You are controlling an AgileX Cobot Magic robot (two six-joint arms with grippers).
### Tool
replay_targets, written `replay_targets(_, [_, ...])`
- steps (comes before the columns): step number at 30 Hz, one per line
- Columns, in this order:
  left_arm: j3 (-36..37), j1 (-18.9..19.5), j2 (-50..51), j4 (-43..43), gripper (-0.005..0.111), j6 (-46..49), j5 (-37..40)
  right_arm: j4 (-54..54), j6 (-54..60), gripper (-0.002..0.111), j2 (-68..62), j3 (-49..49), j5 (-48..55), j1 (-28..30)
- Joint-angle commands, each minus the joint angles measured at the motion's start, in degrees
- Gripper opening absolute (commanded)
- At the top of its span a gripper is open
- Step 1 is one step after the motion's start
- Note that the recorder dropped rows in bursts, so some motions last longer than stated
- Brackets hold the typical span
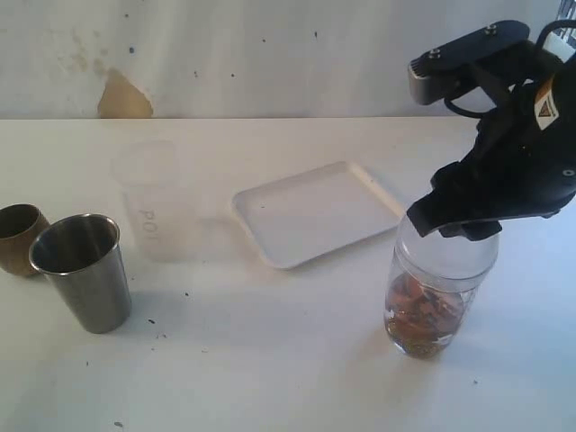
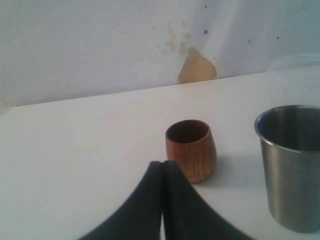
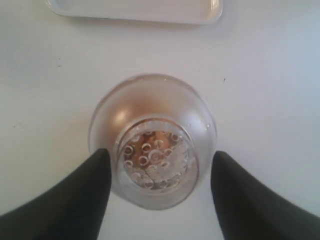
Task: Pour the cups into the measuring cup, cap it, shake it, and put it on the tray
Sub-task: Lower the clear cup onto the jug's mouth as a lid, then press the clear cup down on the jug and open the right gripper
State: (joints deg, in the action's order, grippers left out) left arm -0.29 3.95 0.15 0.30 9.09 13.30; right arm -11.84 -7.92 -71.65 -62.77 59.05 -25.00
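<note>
We start with the white bench (image 1: pixel 270 360), which carries everything. On it, near the middle, lies the tray (image 1: pixel 310 216), flat and with nothing on it.

The right end effector (image 1: pixel 453 227) hangs pointing down at a slant over the measuring cup (image 1: pixel 432 306). In the right wrist view its two fingers stand apart, one on either side of the cup's top. We cannot tell whether they press on it or only flank it. The left end effector (image 2: pixel 163 167) has its fingers closed together on nothing, and it faces the left end of the bench.

The measuring cup stands upright on the bench, its long axis vertical and at a slant to the right end effector above it. Brown contents sit in its lower part. In the exterior view the tray lies to its left and a little further back, near but apart.

The steel tumbler (image 1: pixel 83 270), the frosted cup (image 1: pixel 153 211) and the brown cup (image 2: pixel 191 149) stand upright at the left. A domed lid (image 1: pixel 447 256) sits on the measuring cup.

We judge pouring and capping done. The right arm is plainly the nearer one for the shake and the carry to the tray.
</note>
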Motion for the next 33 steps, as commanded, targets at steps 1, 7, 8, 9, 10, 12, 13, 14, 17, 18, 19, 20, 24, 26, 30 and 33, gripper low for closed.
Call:
replay_targets(1, [0.3, -0.2, -0.1, 0.1, 0.0, -0.1, 0.0, -0.7, -0.1, 0.056, 0.1, 0.2, -1.2, 0.6])
replay_targets(7, [0.3, -0.2, -0.1, 0.1, 0.0, -0.1, 0.0, -1.1, 0.2, 0.055, 0.3, -0.8, -1.9, 0.6])
replay_targets(8, [0.3, -0.2, -0.1, 0.1, 0.0, -0.1, 0.0, -1.1, 0.2, 0.055, 0.3, -1.3, -2.2, 0.6])
replay_targets(9, [0.3, -0.2, -0.1, 0.1, 0.0, -0.1, 0.0, -1.2, 0.2, 0.055, 0.4, -1.6, -2.2, 0.6])
replay_targets(10, [0.3, -0.2, -0.1, 0.1, 0.0, -0.1, 0.0, -1.2, 0.2, 0.055, 0.4, -2.0, -2.3, 0.6])
replay_targets(12, [0.3, -0.2, -0.1, 0.1, 0.0, -0.1, 0.0, -1.2, 0.2, 0.055, 0.8, -2.0, -3.0, 0.6])
replay_targets(13, [0.3, -0.2, -0.1, 0.1, 0.0, -0.1, 0.0, -1.2, 0.2, 0.055, 1.0, -2.0, -3.1, 0.6])
replay_targets(14, [0.3, -0.2, -0.1, 0.1, 0.0, -0.1, 0.0, -1.2, 0.2, 0.053, 1.3, -2.0, -3.1, 0.6])
replay_targets(17, [0.3, -0.2, -0.1, 0.1, 0.0, -0.1, 0.0, -1.1, 0.2, 0.037, 2.3, -2.0, -3.1, 0.4])
replay_targets(18, [0.3, -0.2, -0.1, 0.1, 0.0, -0.1, 0.0, -1.1, 0.5, 0.028, 2.6, -2.0, -3.3, 0.4])
replay_targets(19, [0.3, -0.2, -0.1, 0.1, 0.0, -0.1, 0.0, -0.6, 1.2, 0.019, 3.0, -2.0, -3.6, 0.4])
replay_targets(20, [0.3, -0.2, -0.1, 0.1, 0.0, -0.1, 0.0, -0.1, 2.2, 0.009, 3.3, -2.0, -3.9, 0.4])
replay_targets(24, [0.3, -0.2, -0.1, 0.1, 0.0, -0.1, 0.0, 1.9, 3.6, 0.0, 3.5, -1.9, -4.4, 0.4])
replay_targets(26, [0.3, -0.2, -0.1, 0.1, 0.0, -0.1, 0.0, 1.9, 3.6, 0.0, 3.0, -1.8, -5.1, 0.4])
replay_targets(30, [0.3, -0.2, -0.1, 0.1, 0.0, -0.1, 0.0, 1.9, 3.6, 0.0, 0.7, -1.8, -4.0, 0.4])
replay_targets(33, [0.3, -0.2, -0.1, 0.1, 0.0, -0.1, 0.0, 1.0, 3.6, 0.0, -0.8, -1.8, -3.7, 0.4])
